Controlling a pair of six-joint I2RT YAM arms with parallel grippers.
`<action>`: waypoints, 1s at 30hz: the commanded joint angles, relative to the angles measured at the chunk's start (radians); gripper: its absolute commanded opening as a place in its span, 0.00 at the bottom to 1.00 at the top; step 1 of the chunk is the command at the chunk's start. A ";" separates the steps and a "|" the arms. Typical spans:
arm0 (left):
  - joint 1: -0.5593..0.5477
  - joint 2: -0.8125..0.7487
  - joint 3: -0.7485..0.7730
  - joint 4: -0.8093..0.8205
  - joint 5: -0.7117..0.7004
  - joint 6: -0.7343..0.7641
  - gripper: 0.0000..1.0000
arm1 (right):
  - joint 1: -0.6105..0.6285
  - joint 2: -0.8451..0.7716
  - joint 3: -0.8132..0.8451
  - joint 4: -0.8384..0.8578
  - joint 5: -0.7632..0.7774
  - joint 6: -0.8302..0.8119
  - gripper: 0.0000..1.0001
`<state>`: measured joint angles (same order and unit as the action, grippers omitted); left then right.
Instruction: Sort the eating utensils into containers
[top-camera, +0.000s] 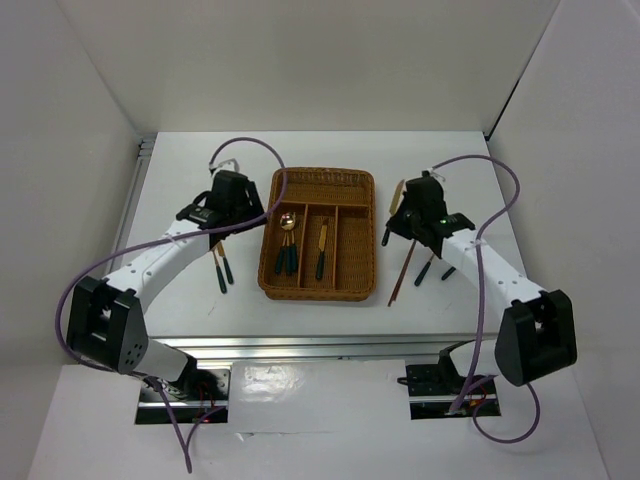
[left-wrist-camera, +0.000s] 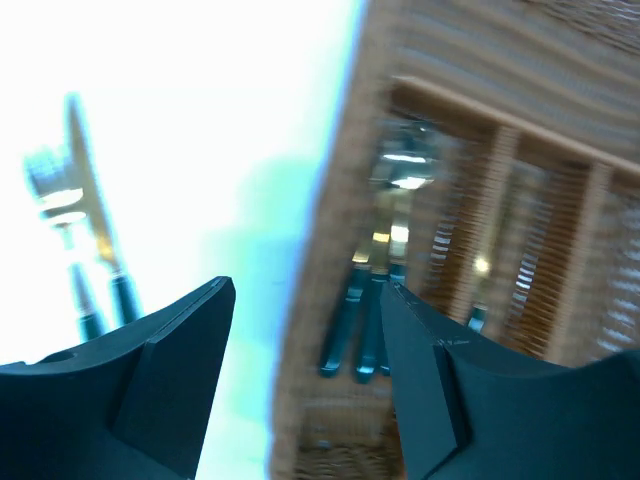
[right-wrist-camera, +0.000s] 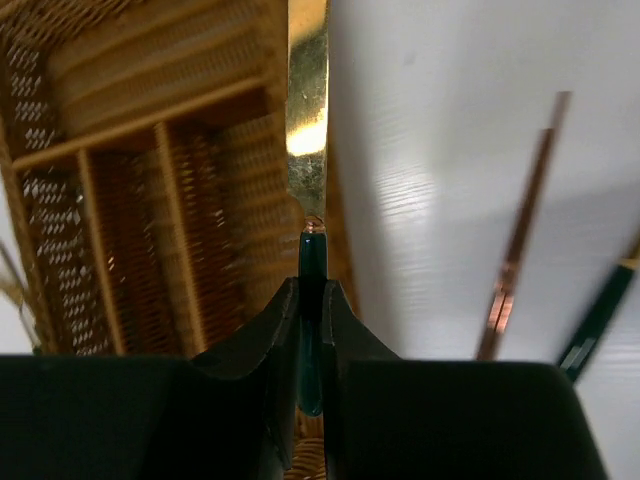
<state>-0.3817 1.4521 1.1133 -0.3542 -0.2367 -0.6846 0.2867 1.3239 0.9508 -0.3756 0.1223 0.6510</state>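
Fingers of the right gripper (right-wrist-camera: 310, 300) are almost together and pinch the teal handle of a gold-bladed knife (right-wrist-camera: 307, 120), whose blade is over the table just outside the rim of the wicker tray (top-camera: 320, 292) at its 2 o'clock side. The left gripper (left-wrist-camera: 305, 330) stands wide with nothing inside, near the tray's 9 o'clock rim. Teal-handled pieces (top-camera: 287, 250) lie in the left long slot. Two loose utensils (top-camera: 222, 268) rest on the table at 8 o'clock of the tray, and chopsticks (top-camera: 402, 270) at 4 o'clock.
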 joint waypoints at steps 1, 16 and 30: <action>0.052 -0.062 -0.064 0.009 -0.041 -0.007 0.74 | 0.107 0.050 0.063 0.024 -0.024 -0.010 0.05; 0.236 -0.177 -0.302 0.050 -0.039 -0.016 0.75 | 0.354 0.290 0.196 0.119 -0.064 0.022 0.05; 0.236 -0.187 -0.359 0.060 -0.072 -0.007 0.75 | 0.399 0.452 0.270 0.129 -0.061 0.090 0.33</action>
<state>-0.1516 1.2930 0.7696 -0.3206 -0.2867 -0.6880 0.6727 1.7729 1.1473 -0.2905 0.0498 0.7300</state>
